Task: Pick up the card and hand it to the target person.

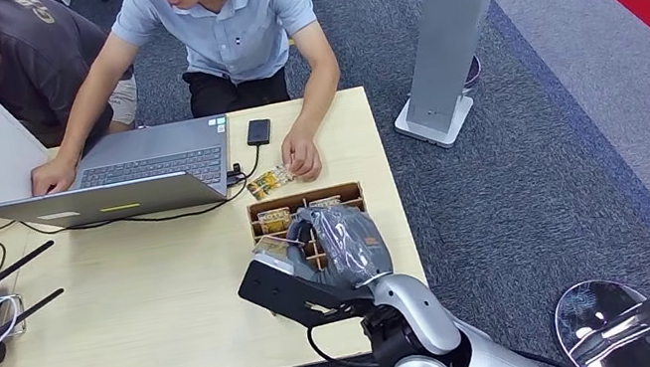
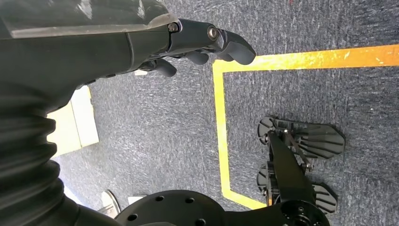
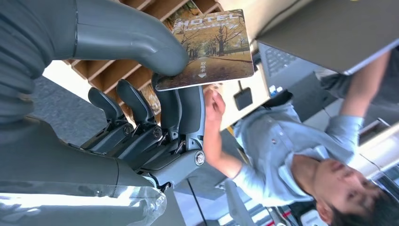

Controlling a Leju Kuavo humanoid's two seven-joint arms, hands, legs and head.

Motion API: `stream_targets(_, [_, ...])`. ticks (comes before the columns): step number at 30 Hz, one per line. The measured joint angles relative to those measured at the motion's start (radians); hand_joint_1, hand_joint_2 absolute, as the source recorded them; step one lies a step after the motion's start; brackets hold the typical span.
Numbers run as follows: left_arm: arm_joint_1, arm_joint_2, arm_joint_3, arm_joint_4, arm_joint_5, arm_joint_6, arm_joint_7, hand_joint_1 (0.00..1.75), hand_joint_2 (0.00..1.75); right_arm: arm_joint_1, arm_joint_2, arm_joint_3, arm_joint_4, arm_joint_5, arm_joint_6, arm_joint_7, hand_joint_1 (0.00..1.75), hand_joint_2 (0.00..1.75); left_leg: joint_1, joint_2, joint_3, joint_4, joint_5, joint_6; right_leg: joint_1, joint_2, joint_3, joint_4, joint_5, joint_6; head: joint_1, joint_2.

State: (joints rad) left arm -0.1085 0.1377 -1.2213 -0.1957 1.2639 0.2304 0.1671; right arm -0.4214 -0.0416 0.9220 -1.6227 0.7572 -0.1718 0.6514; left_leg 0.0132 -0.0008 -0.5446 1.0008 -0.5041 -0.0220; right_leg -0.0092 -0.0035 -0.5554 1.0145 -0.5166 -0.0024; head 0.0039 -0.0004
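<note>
1. Right hand (image 3: 155,117) pinches a hotel key card (image 3: 211,49) between the thick thumb on top and dark fingers (image 3: 183,110) below. The other fingers are curled loosely beside it and carry nothing.
2. Card is held flat by one edge with its printed face up and most of it sticking clear of the hand, probably so a person can take the free end.
3. From the head camera, the right hand (image 1: 336,242) sits over the near end of the wooden divided box (image 1: 258,217), with the card (image 1: 272,249) just lifted out at the box's left side.
4. The box stands on the bench (image 1: 172,311) near its right edge. Its far compartments hold more cards (image 1: 275,219), standing in slots, likely for one-at-a-time picking.
5. A loose pack of cards (image 1: 268,182) lies on the bench just beyond the box, touching the hand of the person in the light blue shirt (image 1: 222,20).
6. That person sits across the bench and is the nearest one, likely the target; handover not yet done.
7. Left hand (image 2: 197,44) hangs down over the carpet, fingers curled in, holding nothing.
</note>
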Motion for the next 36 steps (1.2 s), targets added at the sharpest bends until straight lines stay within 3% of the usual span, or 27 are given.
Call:
stream_targets(4, [-0.001,0.000,0.000,0.000,-0.005,0.000,-0.001,0.00,1.75,-0.008,-0.009,0.001,-0.010,-0.038,0.017,-0.028,1.57,1.75,0.000,0.000,0.000,0.000,0.000,0.000,0.000,0.000,0.000,0.000,0.000,0.000,0.000,0.000])
stream_targets(8, [-0.003,0.000,0.000,0.000,-0.018,-0.006,-0.013,0.00,1.75,-0.063,0.017,0.011,0.097,-0.097,0.043,-0.116,1.57,1.75,0.000,0.000,0.000,0.000,0.000,0.000,0.000,0.000,0.000,0.000,0.000,0.000,0.000,0.000])
stream_targets(15, [-0.008,0.000,-0.001,0.000,-0.031,-0.017,-0.055,0.00,1.75,-0.255,0.167,0.054,0.500,-0.180,0.061,-0.329,1.57,1.75,0.000,-0.001,-0.001,0.000,0.001,-0.001,0.000,-0.001,0.000,0.002,0.000,-0.001,-0.001,0.000])
stream_targets(19, [-0.008,0.000,-0.001,0.000,-0.031,-0.023,-0.068,0.00,1.75,-0.368,0.256,0.079,0.725,-0.199,0.055,-0.399,1.57,1.75,0.000,-0.001,-0.002,0.000,0.001,-0.001,0.000,-0.001,-0.001,0.002,0.000,-0.001,0.000,0.000])
stream_targets(27, [-0.007,0.000,-0.001,0.000,-0.023,-0.029,-0.068,0.00,1.75,-0.529,0.348,0.167,0.980,-0.267,0.037,-0.398,1.57,1.75,0.000,-0.001,-0.002,0.000,0.001,-0.001,0.000,-0.001,-0.001,0.001,0.000,0.000,0.001,0.000])
stream_targets(36, [-0.005,0.000,-0.001,0.000,-0.030,-0.032,-0.044,0.00,1.75,-0.590,0.360,0.203,1.078,-0.245,-0.045,-0.375,1.57,1.75,0.000,-0.001,-0.001,0.000,0.001,-0.001,0.000,-0.001,-0.001,0.001,0.000,0.000,0.000,0.000])
